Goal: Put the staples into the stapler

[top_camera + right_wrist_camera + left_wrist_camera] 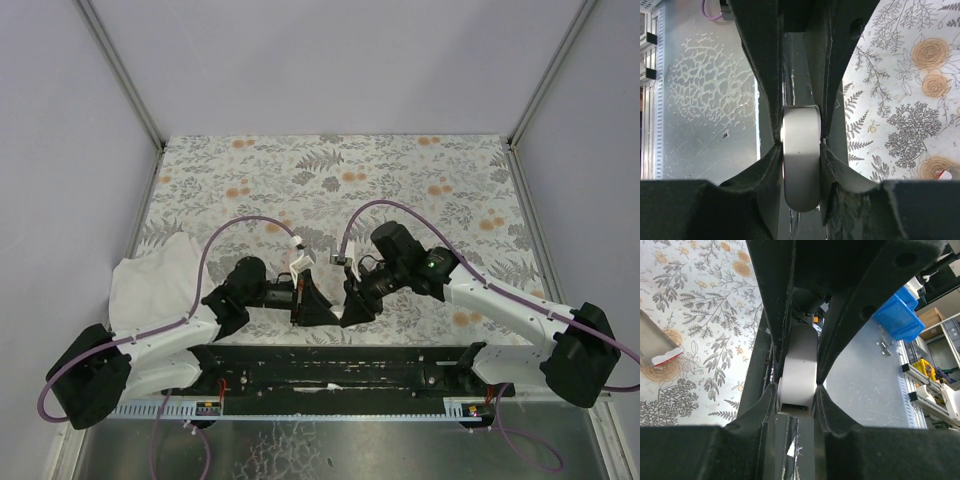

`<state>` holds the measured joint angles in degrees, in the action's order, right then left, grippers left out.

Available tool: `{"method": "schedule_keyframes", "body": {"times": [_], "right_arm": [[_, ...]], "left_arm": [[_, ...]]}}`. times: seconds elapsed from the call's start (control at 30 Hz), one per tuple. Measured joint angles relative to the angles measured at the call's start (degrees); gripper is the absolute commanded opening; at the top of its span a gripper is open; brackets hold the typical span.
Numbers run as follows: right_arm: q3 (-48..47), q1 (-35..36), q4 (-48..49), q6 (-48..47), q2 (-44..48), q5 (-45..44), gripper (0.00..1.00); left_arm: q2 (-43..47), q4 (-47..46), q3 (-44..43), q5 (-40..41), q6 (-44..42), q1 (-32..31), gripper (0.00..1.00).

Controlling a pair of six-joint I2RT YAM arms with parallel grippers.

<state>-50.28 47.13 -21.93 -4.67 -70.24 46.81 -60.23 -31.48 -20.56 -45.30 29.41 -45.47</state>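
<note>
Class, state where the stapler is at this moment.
The grey stapler sits centre-frame in both wrist views, clamped by the left gripper and right gripper near the table's front edge.

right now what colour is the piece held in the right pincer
Light grey; the rounded piece in the right pincer shows best in the right wrist view.

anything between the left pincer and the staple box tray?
No. In the left wrist view only bare floral cloth separates the staple box tray from the left pincer, which is shut on the grey stapler.
</note>
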Motion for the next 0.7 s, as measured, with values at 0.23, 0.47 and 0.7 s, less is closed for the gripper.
{"method": "schedule_keyframes", "body": {"times": [0.23, 0.47, 0.7], "right_arm": [[0.11, -0.07, 0.68, 3.98, 2.27, -3.85, 0.96], [-0.13, -1.97, 7.10, 17.25, 11.80, -17.00, 0.99], [0.00, -4.61, 10.27, 41.64, 15.87, -28.22, 0.99]], "left_arm": [[0.00, -2.93, 0.81, 1.40, 0.55, -1.14, 0.00], [3.26, -5.01, 3.02, 8.98, -0.63, -1.75, 0.00], [10.38, -6.34, 3.17, 17.68, -5.90, -1.81, 0.00]]}}
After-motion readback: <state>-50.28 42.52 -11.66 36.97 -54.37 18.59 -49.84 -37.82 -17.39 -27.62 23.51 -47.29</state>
